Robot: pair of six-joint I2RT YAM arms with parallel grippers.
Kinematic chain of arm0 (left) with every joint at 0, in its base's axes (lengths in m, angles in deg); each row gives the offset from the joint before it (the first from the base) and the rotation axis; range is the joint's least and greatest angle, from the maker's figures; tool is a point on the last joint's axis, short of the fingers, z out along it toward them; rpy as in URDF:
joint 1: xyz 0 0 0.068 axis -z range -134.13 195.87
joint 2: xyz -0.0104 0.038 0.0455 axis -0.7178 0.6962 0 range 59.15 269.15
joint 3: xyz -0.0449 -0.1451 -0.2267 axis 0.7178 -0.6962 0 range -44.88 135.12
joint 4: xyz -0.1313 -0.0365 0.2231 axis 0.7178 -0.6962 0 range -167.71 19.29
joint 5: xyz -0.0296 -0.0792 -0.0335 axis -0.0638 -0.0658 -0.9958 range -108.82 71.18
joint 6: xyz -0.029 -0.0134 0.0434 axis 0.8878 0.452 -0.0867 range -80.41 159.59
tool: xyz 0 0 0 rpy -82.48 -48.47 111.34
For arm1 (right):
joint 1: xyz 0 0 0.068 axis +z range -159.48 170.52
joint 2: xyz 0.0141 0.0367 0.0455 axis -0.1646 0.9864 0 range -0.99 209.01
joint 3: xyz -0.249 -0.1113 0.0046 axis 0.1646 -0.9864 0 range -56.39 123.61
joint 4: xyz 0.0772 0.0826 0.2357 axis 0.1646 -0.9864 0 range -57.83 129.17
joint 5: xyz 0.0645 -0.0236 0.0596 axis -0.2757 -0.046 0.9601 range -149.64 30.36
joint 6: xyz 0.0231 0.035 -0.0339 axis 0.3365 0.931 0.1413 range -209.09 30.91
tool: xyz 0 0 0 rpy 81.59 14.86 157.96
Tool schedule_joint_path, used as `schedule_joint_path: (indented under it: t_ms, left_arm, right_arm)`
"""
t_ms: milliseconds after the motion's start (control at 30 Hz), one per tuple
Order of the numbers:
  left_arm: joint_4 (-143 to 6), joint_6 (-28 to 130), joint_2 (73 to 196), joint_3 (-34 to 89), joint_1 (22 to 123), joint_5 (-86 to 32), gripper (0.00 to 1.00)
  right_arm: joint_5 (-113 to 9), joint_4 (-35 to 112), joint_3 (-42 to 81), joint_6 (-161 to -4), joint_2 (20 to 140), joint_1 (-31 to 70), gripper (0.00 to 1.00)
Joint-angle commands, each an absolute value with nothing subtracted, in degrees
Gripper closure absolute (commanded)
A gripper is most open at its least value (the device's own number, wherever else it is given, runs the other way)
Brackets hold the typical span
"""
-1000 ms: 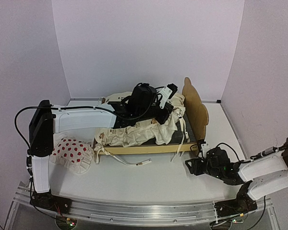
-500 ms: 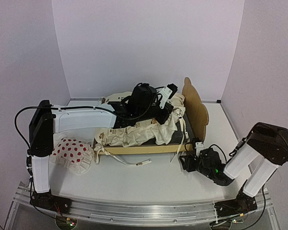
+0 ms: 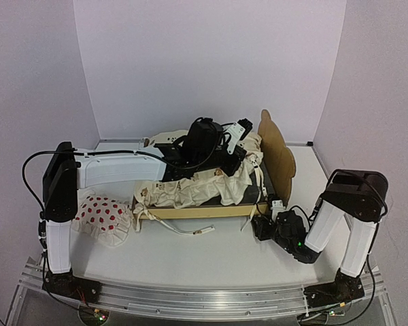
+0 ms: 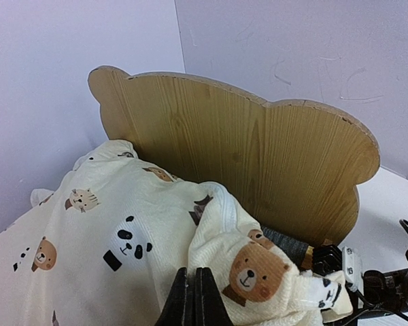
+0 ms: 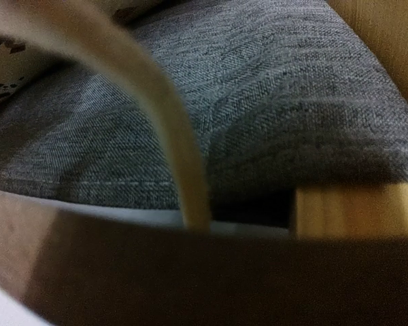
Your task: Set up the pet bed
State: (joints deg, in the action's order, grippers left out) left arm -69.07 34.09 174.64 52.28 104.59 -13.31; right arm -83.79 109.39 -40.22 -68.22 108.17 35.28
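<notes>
The pet bed [image 3: 211, 212] is sitting mid-tabletop [image 3: 211, 258], lengthwise across the view, with its bear-eared headboard [image 4: 258, 163] standing upright at the right end. The cream animal-print quilt [image 3: 197, 190] is lying rumpled along the frame instead of spread flat, so the bedding step is looking unfinished.

The left hand [image 4: 194, 299] is reaching over the bed toward the headboard with its 2 fingers clenched together. A fold of the quilt is bunching up on both sides of them, so it is likely pinching that fold to lift the fabric off the base. That lift is exposing the dark grey fabric base [image 5: 258, 102] at the headboard end.

The right hand [image 3: 262, 227] is sitting low on the tabletop just beside the bed's near corner by the headboard, probably lining up with the uncovered corner. Its wrist view is showing the grey cushion swelling above a pale rail, with 1 cream strap [image 5: 170, 136] hanging in front. Its fingers are not showing clearly, so I cannot tell whether they are released or clenched.

The red-dotted pillow [image 3: 103, 219] is lying on the tabletop near the bed's left end.
</notes>
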Motion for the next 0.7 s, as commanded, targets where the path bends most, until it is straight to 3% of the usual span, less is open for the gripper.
schedule_joint_path:
  t_ms: [0, 367, 467, 667]
  left_arm:
    - [-69.3, 34.5, 174.8, 55.3, 104.3, -13.0, 1.0]
    - [-69.8, 34.3, 174.8, 55.4, 104.3, -12.7, 1.0]
    - [-69.8, 34.4, 174.7, 55.4, 104.3, -12.6, 1.0]
    - [-70.3, 34.8, 174.9, 55.2, 104.3, -13.2, 1.0]
  right_arm:
    - [-86.2, 111.8, -38.3, -69.3, 110.7, 35.5, 0.51]
    - [-89.1, 111.8, -36.7, -68.3, 114.4, 35.6, 0.93]
    - [-86.0, 111.8, -37.5, -68.3, 113.4, 35.6, 1.0]
    - [-78.5, 110.8, -44.2, -65.3, 107.0, 35.6, 1.0]
